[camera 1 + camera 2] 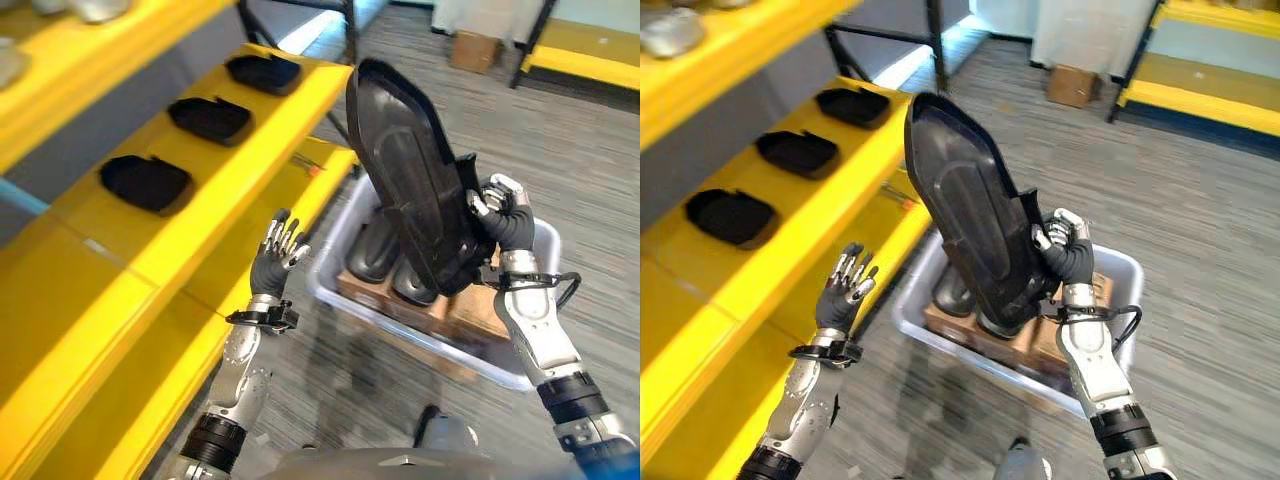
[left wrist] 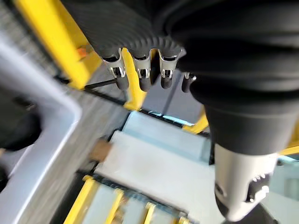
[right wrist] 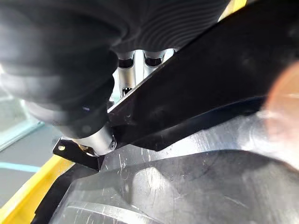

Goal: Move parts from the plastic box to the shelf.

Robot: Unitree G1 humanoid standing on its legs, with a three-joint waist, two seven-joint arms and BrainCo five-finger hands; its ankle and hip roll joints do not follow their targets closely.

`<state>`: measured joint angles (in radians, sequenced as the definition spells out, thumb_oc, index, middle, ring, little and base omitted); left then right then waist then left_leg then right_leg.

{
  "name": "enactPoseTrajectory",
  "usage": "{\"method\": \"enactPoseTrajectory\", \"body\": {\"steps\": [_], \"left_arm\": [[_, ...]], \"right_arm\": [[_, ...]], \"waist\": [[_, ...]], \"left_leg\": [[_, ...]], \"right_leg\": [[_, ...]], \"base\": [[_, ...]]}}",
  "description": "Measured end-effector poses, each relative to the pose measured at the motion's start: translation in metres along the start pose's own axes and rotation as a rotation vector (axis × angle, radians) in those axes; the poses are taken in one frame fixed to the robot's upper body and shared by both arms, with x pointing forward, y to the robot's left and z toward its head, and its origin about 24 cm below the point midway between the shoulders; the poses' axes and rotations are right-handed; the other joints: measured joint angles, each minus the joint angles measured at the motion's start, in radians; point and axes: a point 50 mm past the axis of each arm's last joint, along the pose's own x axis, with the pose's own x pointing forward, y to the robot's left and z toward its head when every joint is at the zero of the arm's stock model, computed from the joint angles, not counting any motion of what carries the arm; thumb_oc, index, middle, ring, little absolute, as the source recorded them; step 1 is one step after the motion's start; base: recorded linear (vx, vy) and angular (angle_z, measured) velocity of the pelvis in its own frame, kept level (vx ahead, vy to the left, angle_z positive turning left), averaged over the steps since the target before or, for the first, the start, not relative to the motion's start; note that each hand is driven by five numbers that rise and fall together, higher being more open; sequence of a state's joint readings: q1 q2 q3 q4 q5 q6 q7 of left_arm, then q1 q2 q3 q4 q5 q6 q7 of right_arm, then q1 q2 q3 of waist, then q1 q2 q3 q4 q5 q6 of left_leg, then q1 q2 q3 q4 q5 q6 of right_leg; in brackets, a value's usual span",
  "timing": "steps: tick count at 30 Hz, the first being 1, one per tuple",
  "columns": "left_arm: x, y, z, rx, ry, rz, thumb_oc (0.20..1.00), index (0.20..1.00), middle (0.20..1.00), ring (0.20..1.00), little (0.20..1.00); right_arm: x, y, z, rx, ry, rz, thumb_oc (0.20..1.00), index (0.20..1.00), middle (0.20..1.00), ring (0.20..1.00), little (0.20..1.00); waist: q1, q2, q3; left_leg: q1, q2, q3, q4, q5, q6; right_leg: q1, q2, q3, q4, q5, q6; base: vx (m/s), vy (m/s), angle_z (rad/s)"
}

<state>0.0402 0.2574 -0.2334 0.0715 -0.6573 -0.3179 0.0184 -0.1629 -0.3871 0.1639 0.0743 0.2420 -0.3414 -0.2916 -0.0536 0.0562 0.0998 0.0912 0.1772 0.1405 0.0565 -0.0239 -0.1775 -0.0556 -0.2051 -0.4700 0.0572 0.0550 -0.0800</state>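
In the left eye view, a long glossy black moulded plastic part (image 1: 410, 180) is gripped at its lower edge by the right robot hand (image 1: 500, 215), raised above the pale grey plastic box (image 1: 520, 370); held so low, it could tip or strike the yellow metal shelf (image 1: 250, 170). In the right eye view, the left robot hand (image 1: 843, 290) is spread, empty. In the right wrist view, scuffed black plastic is seen.

The large black part (image 1: 410, 170), centre of the head views, looks like moulded plastic with a dull sheen; close up its surface shows fine scratches. The box (image 1: 520, 375) beneath is smooth, pale grey plastic. The shelf (image 1: 250, 165) at left is glossy yellow painted metal. The floor (image 1: 600, 180) at right is matt, ribbed grey carpet. The right hand (image 1: 500, 215) has shiny silver fingers.
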Motion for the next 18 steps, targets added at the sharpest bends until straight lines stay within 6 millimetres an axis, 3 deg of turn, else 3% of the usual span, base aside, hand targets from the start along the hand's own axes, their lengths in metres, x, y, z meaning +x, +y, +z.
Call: {"method": "enactPoseTrajectory", "body": {"steps": [1, 2, 3, 5, 7, 10, 15, 18], "left_arm": [[-0.007, 0.002, -0.002, 0.001, 0.013, 0.005, 1.000, 1.000, 1.000, 1.000, 1.000], [-0.013, 0.005, -0.006, 0.005, 0.035, 0.013, 1.000, 1.000, 1.000, 1.000, 1.000], [-0.015, 0.008, -0.007, 0.009, 0.045, 0.021, 1.000, 1.000, 1.000, 1.000, 1.000], [-0.019, 0.017, -0.005, 0.031, 0.050, 0.045, 1.000, 1.000, 1.000, 1.000, 1.000], [-0.026, 0.033, 0.001, 0.084, 0.058, 0.082, 1.000, 1.000, 1.000, 1.000, 1.000], [-0.026, 0.040, 0.007, 0.110, 0.041, 0.102, 1.000, 1.000, 1.000, 1.000, 1.000], [-0.025, 0.040, 0.008, 0.112, 0.030, 0.103, 1.000, 1.000, 1.000, 1.000, 1.000], [-0.024, 0.039, 0.009, 0.112, 0.029, 0.101, 1.000, 1.000, 1.000, 1.000, 1.000]], "right_arm": [[0.000, -0.002, 0.001, -0.001, -0.003, -0.007, 0.200, 0.200, 0.200, 0.200, 0.200], [0.002, -0.006, 0.002, -0.011, -0.008, -0.018, 0.200, 0.200, 0.200, 0.200, 0.200], [0.002, -0.010, 0.002, -0.019, -0.010, -0.033, 0.200, 0.200, 0.200, 0.200, 0.200], [-0.002, -0.010, -0.003, -0.015, 0.021, -0.043, 0.200, 0.200, 0.200, 0.200, 0.200], [-0.006, 0.006, -0.007, 0.015, 0.037, -0.022, 0.200, 0.200, 0.200, 0.200, 0.200], [-0.008, 0.018, -0.009, 0.028, 0.044, 0.022, 0.200, 0.200, 0.200, 0.200, 0.200], [-0.010, 0.016, -0.018, 0.005, 0.102, 0.023, 0.200, 0.200, 0.200, 0.200, 0.200], [-0.009, 0.012, -0.018, 0.002, 0.101, 0.016, 0.200, 0.200, 0.200, 0.200, 0.200]], "waist": [[0.014, 0.016, -0.009], [0.028, 0.044, -0.017], [0.043, 0.057, -0.016], [0.051, 0.022, -0.010], [0.066, -0.051, -0.012], [0.094, -0.080, -0.015], [0.097, -0.112, -0.003], [0.098, -0.140, 0.020]], "left_leg": [[-0.005, 0.006, 0.015, -0.051, -0.032, 0.029], [0.001, 0.001, 0.021, -0.145, -0.001, 0.065], [-0.001, -0.005, 0.020, -0.151, 0.020, 0.079], [-0.004, -0.048, -0.005, -0.149, 0.014, 0.081], [-0.009, -0.106, -0.012, -0.140, 0.014, 0.081], [-0.006, -0.140, -0.020, -0.143, -0.011, 0.132], [-0.042, -0.180, -0.046, -0.110, -0.012, 0.146], [-0.102, -0.207, -0.091, -0.039, -0.031, 0.163]], "right_leg": [[0.003, 0.002, -0.009, -0.002, 0.005, 0.008], [-0.004, 0.003, -0.010, 0.006, 0.014, 0.022], [-0.004, -0.004, -0.017, 0.014, 0.016, 0.035], [-0.002, -0.050, -0.036, 0.031, 0.037, 0.093], [0.009, -0.107, -0.040, 0.008, 0.062, 0.128], [0.033, -0.127, -0.038, -0.042, 0.085, 0.174], [0.063, -0.150, -0.070, -0.092, 0.085, 0.215], [0.068, -0.182, -0.085, -0.075, 0.083, 0.218]], "base": [[-0.01, 0.263, 0.60], [-0.01, 0.183, 0.21], [-0.02, 0.144, 0.20], [-0.10, 0.192, 0.28], [-0.03, 0.140, 0.16], [-0.05, 0.115, 0.05], [-0.02, 0.191, 0.18], [-0.01, 0.231, 0.52]]}}
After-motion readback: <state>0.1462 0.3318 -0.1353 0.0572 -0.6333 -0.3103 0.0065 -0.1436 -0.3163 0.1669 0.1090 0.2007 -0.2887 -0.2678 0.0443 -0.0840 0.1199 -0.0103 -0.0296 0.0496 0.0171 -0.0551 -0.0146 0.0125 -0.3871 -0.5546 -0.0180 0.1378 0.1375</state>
